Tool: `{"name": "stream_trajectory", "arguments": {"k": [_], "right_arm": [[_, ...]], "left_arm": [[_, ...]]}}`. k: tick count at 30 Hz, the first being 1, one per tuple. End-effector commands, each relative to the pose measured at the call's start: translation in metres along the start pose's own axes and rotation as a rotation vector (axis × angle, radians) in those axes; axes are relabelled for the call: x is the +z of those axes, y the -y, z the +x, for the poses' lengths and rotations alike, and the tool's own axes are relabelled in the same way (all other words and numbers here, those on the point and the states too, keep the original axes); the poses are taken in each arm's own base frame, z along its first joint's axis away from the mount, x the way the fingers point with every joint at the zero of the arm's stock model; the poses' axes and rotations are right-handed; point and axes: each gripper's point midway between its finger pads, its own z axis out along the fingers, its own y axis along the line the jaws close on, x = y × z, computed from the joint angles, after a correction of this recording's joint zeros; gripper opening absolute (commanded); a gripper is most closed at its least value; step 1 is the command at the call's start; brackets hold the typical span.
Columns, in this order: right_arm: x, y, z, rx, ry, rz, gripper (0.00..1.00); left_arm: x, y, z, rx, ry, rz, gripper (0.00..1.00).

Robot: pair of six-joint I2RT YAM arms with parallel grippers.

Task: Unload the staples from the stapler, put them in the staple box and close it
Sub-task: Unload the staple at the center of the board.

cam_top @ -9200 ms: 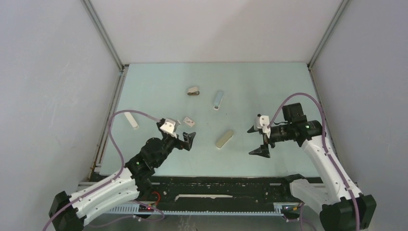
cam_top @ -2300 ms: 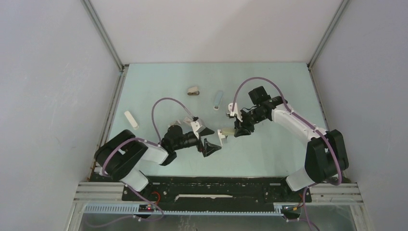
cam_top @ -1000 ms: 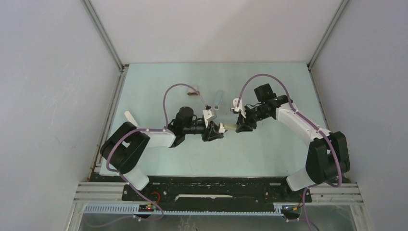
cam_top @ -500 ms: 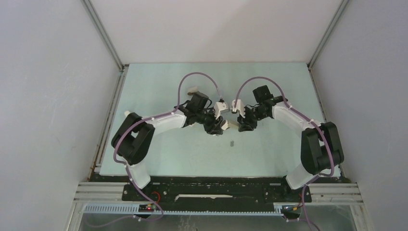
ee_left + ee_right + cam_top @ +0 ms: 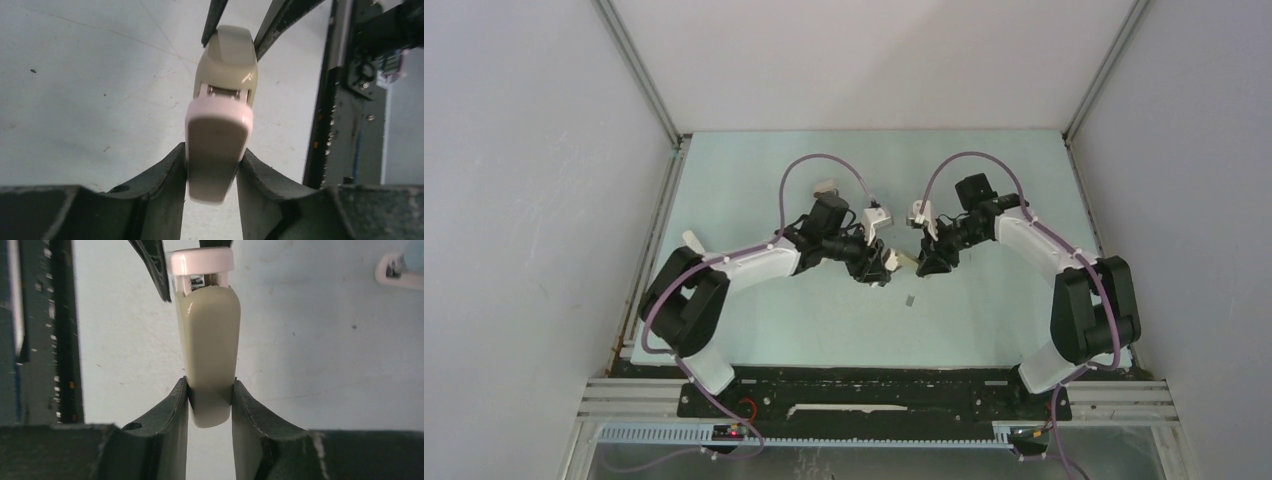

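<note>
A beige stapler point(image 5: 904, 261) with a white inner end is held between both arms at mid-table. My left gripper point(image 5: 879, 268) is opening around its white end point(image 5: 217, 130). My right gripper point(image 5: 927, 262) is shut on the beige rear end point(image 5: 210, 335). In the right wrist view the white end point(image 5: 200, 261) points away, with metal showing in the slot. A tiny grey strip of staples point(image 5: 909, 299) lies on the table just in front of the stapler.
The end of a light-blue and white item point(image 5: 400, 267) lies at the top right of the right wrist view. A stubby light beige item point(image 5: 825, 187) sits behind the left arm. A small white box point(image 5: 690, 240) lies at the left. Walls enclose the table.
A small grey strip has dropped onto the table below the stapler. The left arm has swung further back behind the stapler, its gripper now opening around the white end; the right gripper has hardly moved.
</note>
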Motion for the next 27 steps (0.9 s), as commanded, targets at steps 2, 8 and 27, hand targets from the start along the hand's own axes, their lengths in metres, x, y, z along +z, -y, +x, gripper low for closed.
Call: {"name": "stream_trajectory", "arguments": {"k": [2,8,27], "right_arm": [[-0.012,-0.045,-0.047,-0.002,0.157,-0.155,0.00],[-0.018,-0.055,-0.063,0.007,0.229,-0.204,0.00],[-0.056,-0.023,-0.056,0.086,0.248,-0.025,0.00]], "left_arm": [[-0.027,0.027,-0.063,-0.020,0.295,0.051,0.54],[-0.036,0.043,-0.064,-0.046,0.369,0.092,0.65],[-0.175,0.009,0.006,0.005,0.775,-0.641,1.00]]}}
